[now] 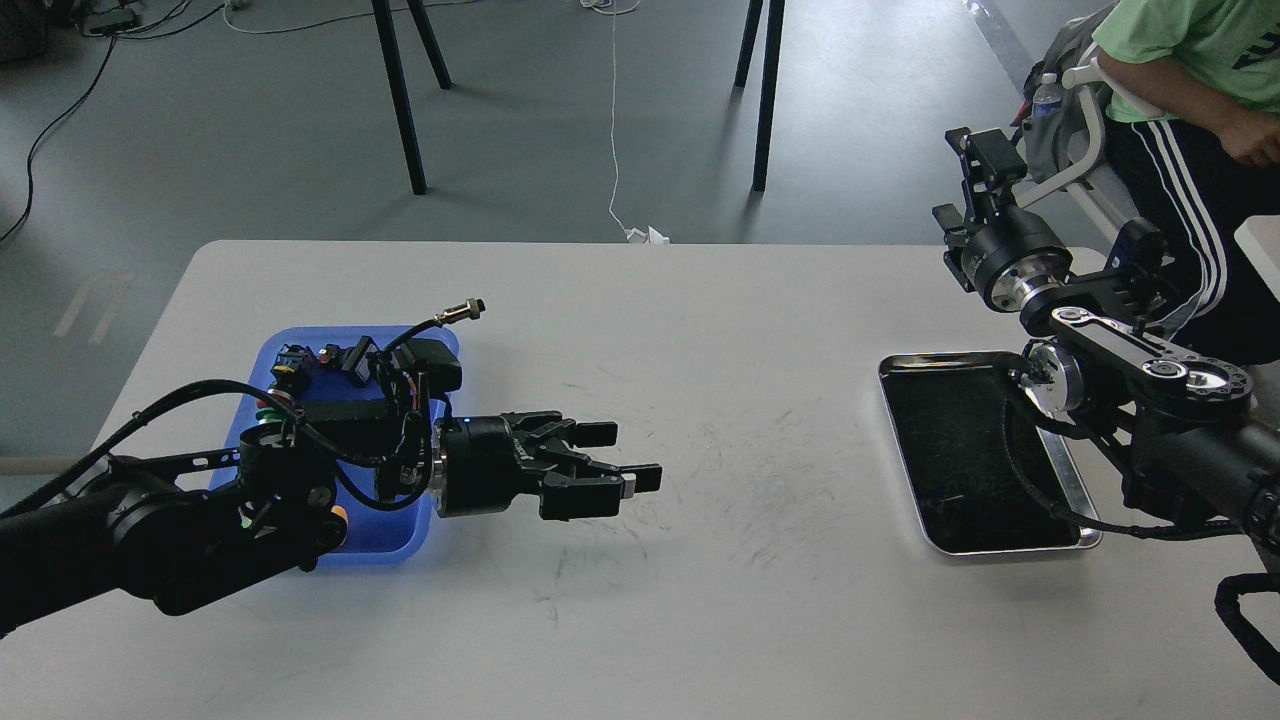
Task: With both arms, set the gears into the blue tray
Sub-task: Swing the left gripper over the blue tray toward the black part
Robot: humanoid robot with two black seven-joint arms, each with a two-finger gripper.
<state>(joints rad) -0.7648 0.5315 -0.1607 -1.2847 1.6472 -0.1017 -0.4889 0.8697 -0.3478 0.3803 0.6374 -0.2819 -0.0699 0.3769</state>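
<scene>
The blue tray lies at the table's left, mostly covered by my left arm. My left gripper reaches right of the tray, low over the table's middle, open with its fingers spread. No gear shows: the spot under this gripper is hidden, and so is most of the tray's inside. My right gripper is raised above the table's far right edge, pointing up and away, its fingers apart and empty.
A shiny steel tray with a dark bottom lies at the right, partly under my right arm. A seated person is at the far right. Bits of coloured push-buttons peek from under my left arm.
</scene>
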